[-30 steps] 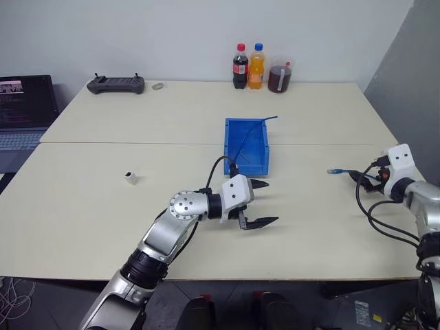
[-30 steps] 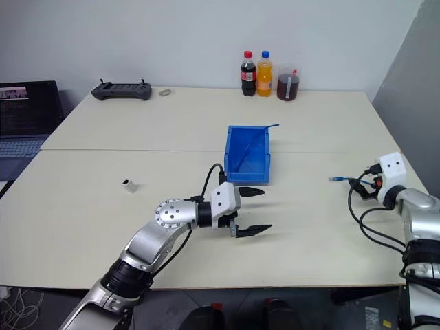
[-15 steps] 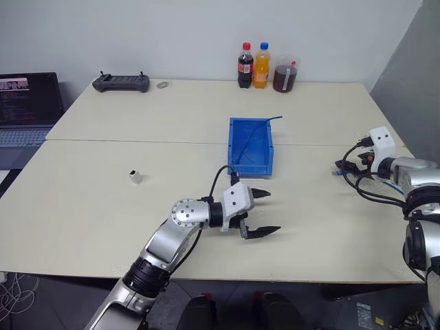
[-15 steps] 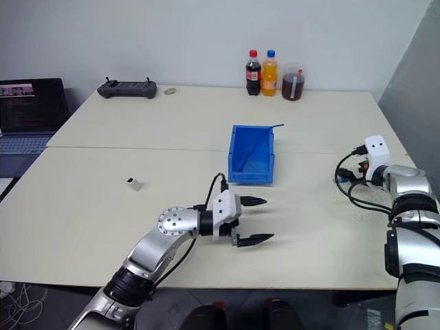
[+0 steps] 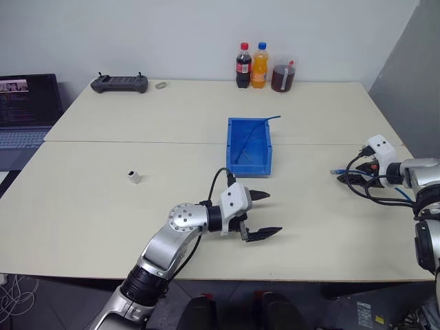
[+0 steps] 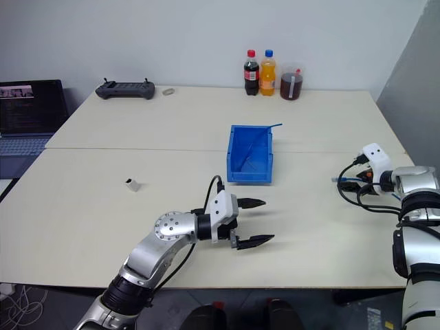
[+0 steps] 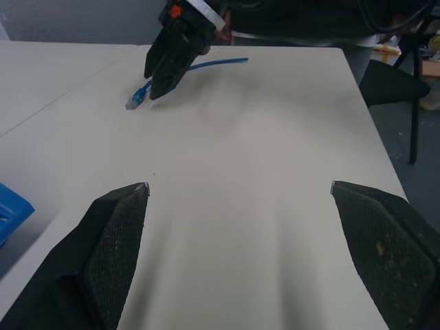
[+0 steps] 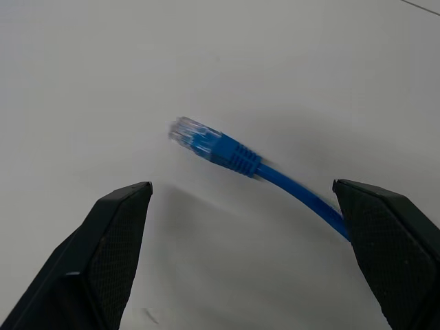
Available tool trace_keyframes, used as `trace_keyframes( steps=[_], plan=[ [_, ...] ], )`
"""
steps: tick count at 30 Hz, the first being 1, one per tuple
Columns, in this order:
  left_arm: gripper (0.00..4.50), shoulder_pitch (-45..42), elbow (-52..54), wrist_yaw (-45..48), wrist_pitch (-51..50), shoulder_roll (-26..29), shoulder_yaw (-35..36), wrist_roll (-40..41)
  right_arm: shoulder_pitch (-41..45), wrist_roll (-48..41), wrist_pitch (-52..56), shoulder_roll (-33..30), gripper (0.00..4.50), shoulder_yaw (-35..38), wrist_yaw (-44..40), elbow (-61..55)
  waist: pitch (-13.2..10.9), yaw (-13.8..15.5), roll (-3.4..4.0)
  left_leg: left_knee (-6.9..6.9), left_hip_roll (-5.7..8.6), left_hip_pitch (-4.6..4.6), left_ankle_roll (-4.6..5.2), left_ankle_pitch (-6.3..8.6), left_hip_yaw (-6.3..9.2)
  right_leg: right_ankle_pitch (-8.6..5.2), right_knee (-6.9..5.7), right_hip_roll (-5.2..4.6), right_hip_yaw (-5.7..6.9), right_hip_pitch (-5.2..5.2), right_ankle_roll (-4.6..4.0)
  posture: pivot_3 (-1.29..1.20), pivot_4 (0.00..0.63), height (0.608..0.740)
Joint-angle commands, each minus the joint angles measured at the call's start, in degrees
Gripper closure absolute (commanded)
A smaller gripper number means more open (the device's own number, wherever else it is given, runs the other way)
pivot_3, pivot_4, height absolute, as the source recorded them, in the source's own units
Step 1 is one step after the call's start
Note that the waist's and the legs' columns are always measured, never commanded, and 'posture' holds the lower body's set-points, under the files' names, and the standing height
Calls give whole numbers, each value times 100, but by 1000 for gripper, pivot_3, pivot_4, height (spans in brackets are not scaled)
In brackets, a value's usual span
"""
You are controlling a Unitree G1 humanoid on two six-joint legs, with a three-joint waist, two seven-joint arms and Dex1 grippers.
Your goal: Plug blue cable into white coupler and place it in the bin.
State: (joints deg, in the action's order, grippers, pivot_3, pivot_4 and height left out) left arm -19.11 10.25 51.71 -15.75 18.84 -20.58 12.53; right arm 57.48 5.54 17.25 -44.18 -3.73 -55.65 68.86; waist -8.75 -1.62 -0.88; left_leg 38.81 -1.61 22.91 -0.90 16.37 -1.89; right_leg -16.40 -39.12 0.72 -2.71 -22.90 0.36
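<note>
The right gripper (image 8: 240,199) was spread wide over the plug end of the blue cable (image 8: 227,155), empty, its fingers standing either side of the clear plug lying flat on the table (image 5: 172,179). This looked like the very first step: reaching for the cable, with nothing yet grasped. From the head views, that cable end lay near the table's right edge, just beside the right gripper's dark fingers.

The left gripper (image 5: 260,214) hung open too, holding nothing, over bare tabletop in front of the bin (image 5: 249,147). The white coupler (image 5: 133,177) sat on its own well off to the left, far from both grippers and well apart from the bin.

The next move seemed to call for the right fingers to settle lower around the moulded boot behind the plug and close there, leaving the clear tip free for the socket. The left arm would then likely have to travel out to the coupler.

Hard to read: whether the right fingertips were already touching the table. The cable's run past the boot was cut off behind a finger in the right wrist view. A thin blue strand leaned out of the bin; what it was could not be told. The coupler's socket side was too small to make out.
</note>
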Motion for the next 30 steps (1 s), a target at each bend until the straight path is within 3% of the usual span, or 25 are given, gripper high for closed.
trace_keyframes(
  steps=[1,9,11,17,23,29,30],
  plan=[
    [0,-75,154,-49,55,-50,-12,-2,213,150,-159,44,18,-103,17,74,0,-5,0,0,0,0,-1,0,0,0,0,0,0,0,0,0,150,740],
    [0,22,298,-74,-23,12,-10,13,222,392,-43,47,18,-315,-237,243,1,-4,3,1,0,-1,-1,-1,1,0,0,0,1,1,0,0,150,740],
    [0,21,303,-93,-33,8,-12,8,210,384,-59,52,195,-306,-234,270,1,-4,3,1,0,-2,-1,-1,1,0,0,0,1,1,0,0,150,740],
    [0,55,359,-149,-60,9,-17,6,185,388,-97,60,1683,-318,-205,294,1,-4,3,4,1,-4,-1,-1,1,0,0,0,1,7,0,0,150,740],
    [0,55,332,-145,-39,21,-10,-17,163,406,-142,67,2870,-343,-187,293,1,-2,3,6,1,-6,-1,-1,2,1,0,0,2,11,0,0,150,740],
    [0,38,303,-126,-7,37,0,-34,157,385,-235,60,4427,-324,-224,269,1,-1,3,6,1,-6,-1,-1,2,1,0,-1,1,11,0,0,150,740],
    [0,42,308,-124,16,59,-9,-67,156,366,-260,59,4487,-306,-250,251,1,-2,3,6,1,-6,-1,-1,2,1,0,0,2,11,0,0,150,740]
  ],
)
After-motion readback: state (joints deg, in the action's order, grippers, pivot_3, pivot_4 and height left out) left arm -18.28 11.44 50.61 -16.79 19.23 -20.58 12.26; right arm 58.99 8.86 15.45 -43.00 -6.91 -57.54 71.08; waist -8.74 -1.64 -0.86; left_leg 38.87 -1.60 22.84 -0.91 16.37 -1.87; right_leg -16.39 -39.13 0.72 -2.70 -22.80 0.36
